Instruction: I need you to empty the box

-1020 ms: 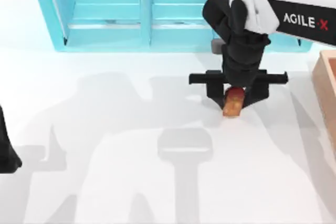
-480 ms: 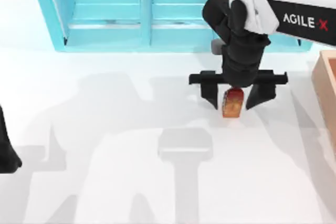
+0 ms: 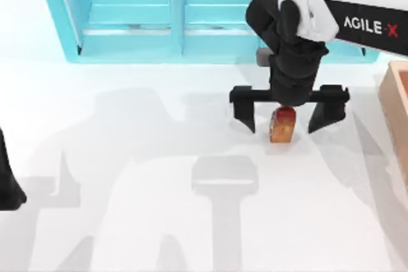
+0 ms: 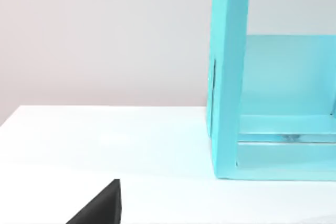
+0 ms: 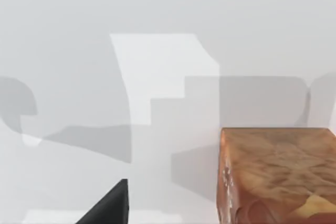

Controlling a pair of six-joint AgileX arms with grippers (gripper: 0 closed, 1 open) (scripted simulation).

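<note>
Right gripper (image 3: 290, 114) spread wide over bread loaf (image 3: 282, 125), standing on table (image 3: 127, 189), well apart from box (image 3: 395, 103) at right edge. Risk: fingertip clipping and toppling loaf while lifting. Left gripper (image 3: 7, 183) parked at left edge; fingers unclear.

A chunky orange-brown block with a mottled, crusty bread-like surface (image 5: 278, 174) is sitting on the plain white tabletop (image 5: 157, 3). A black wedge-shaped fingertip (image 5: 107, 206) of the right gripper is poking into view just beside the block, a strip of bare table separating the two. Soft grey shadows are lying across the white surface around them.
</note>
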